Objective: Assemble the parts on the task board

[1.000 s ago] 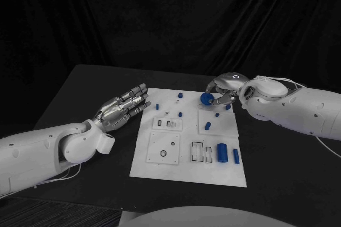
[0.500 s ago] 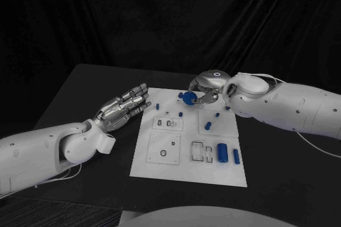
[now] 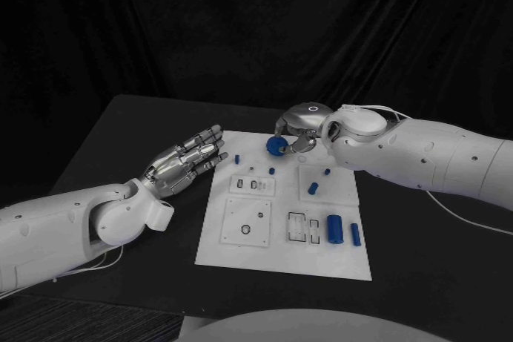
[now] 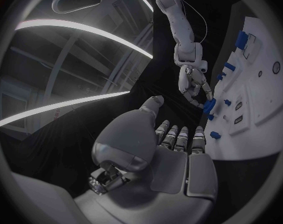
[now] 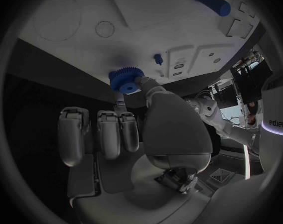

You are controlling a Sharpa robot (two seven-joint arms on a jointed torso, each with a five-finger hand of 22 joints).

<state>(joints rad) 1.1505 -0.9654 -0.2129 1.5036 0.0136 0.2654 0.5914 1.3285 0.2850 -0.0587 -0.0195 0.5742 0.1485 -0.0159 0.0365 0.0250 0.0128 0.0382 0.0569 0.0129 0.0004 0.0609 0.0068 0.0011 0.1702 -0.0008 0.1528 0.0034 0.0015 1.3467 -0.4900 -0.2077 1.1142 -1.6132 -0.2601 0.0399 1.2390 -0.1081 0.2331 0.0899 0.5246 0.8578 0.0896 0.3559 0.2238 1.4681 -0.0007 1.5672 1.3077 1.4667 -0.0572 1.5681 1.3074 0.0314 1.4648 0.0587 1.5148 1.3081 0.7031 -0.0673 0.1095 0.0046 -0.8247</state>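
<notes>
A blue gear [image 3: 276, 145] hangs just above the far edge of the white task board [image 3: 278, 257], pinched by my right hand [image 3: 300, 127]. The right wrist view shows the gear [image 5: 124, 79] between the thumb and a fingertip, close above the board [image 5: 154, 10]. My left hand [image 3: 184, 162] hovers open above the table at the board's left edge, holding nothing. From the left wrist, my left hand [image 4: 163, 152] faces my right hand [image 4: 194, 84] with the gear [image 4: 209, 106]. Small blue pegs [image 3: 313, 187] stand in the board's far half.
Two blue cylinders [image 3: 334, 230] lie side by side near the board's front right corner, beside rectangular slots [image 3: 296, 228]. A round hole [image 3: 245, 230] sits in the front left square. Black table [image 3: 118, 134] surrounds the board.
My right hand has carried the gear leftward along the board's far edge, from the far right area toward the far middle. The left hand has stayed still.
</notes>
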